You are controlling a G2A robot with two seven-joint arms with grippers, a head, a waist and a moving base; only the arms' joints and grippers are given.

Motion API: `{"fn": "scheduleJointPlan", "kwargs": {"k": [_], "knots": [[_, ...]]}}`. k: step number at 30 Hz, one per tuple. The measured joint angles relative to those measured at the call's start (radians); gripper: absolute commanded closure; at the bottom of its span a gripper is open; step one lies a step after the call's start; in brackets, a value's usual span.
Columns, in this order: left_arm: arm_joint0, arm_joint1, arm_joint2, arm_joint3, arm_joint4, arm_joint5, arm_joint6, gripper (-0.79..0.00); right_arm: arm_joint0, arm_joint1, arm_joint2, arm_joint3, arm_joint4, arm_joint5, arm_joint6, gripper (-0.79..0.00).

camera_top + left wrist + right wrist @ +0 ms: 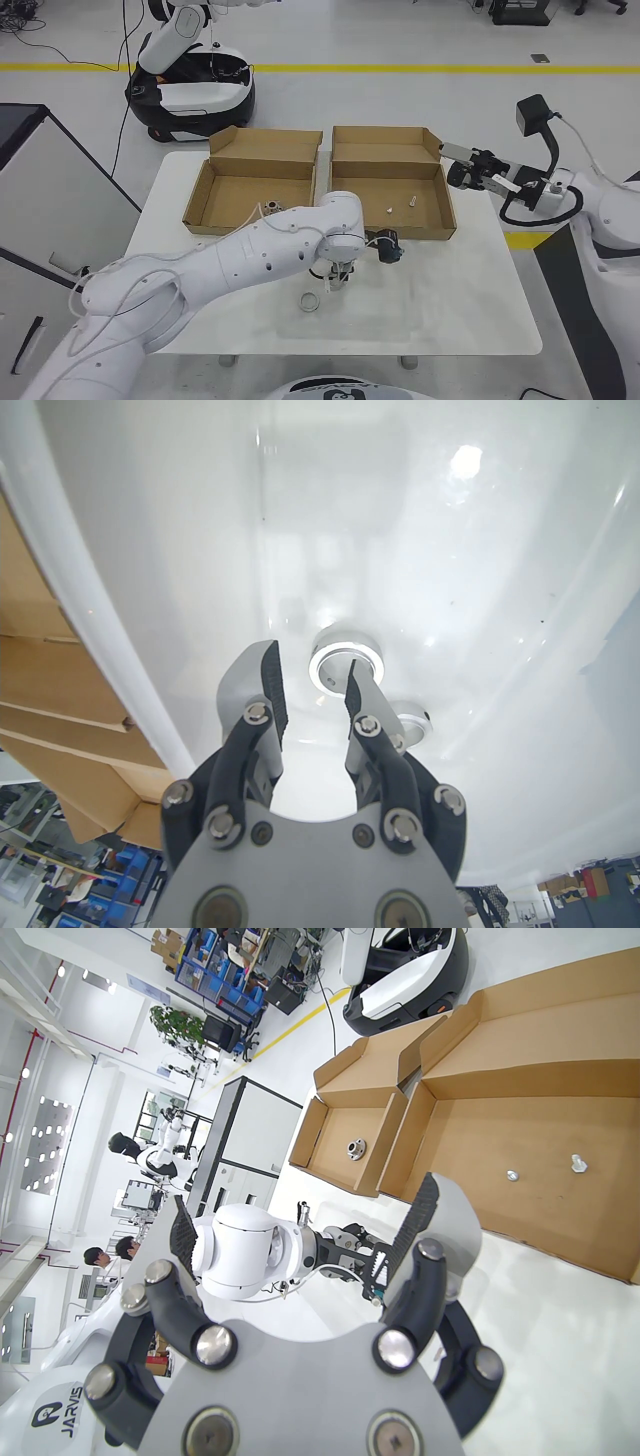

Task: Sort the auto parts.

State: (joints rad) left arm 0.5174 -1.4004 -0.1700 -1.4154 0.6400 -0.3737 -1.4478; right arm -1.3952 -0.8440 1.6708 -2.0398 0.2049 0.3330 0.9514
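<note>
The left gripper (312,655) hangs low over the white table (450,300), near its middle and in front of 2 cardboard boxes. Its jaws are partly open and hold nothing. One finger (370,705) has its tip over the bore of a metal ring (345,639) that lies flat on the table, and the other finger stands outside the ring's wall. Whether either pad touches the ring cannot be told. A second ring (417,725) lies just beside the first, partly hidden behind that finger. The right gripper (303,1189) is held above the table by the outer side of the right box (380,150), jaws spread wide and empty. In that box lie 2 small bolts (578,1163), apart from each other. The left box (262,150) holds 1 flanged part (356,1148)
</note>
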Motion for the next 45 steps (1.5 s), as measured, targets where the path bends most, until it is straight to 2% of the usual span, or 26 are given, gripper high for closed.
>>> {"fn": "scheduleJointPlan", "kwargs": {"k": [4, 26, 30, 34, 45], "knots": [[0.008, -0.008, 0.0, 0.015, 0.022, -0.018, 0.018, -0.289, 0.0, 0.0, 0.0, 0.0, 0.0, 0.0, 0.0, -0.785], [0.008, -0.007, 0.0, 0.012, 0.026, -0.024, 0.024, -0.299, 0.0, 0.0, 0.0, 0.0, 0.0, 0.0, 0.0, -0.785], [-0.03, 0.036, 0.0, -0.038, 0.034, -0.106, 0.106, -0.311, 0.0, 0.0, 0.0, 0.0, 0.0, 0.0, 0.0, -0.785], [-0.039, 0.066, 0.0, -0.082, 0.014, -0.112, 0.112, -0.317, 0.0, 0.0, 0.0, 0.0, 0.0, 0.0, 0.0, -0.785], [-0.039, 0.067, 0.0, -0.083, 0.013, -0.11, 0.111, -0.305, 0.0, 0.0, 0.0, 0.0, 0.0, 0.0, 0.0, -0.785]]}}
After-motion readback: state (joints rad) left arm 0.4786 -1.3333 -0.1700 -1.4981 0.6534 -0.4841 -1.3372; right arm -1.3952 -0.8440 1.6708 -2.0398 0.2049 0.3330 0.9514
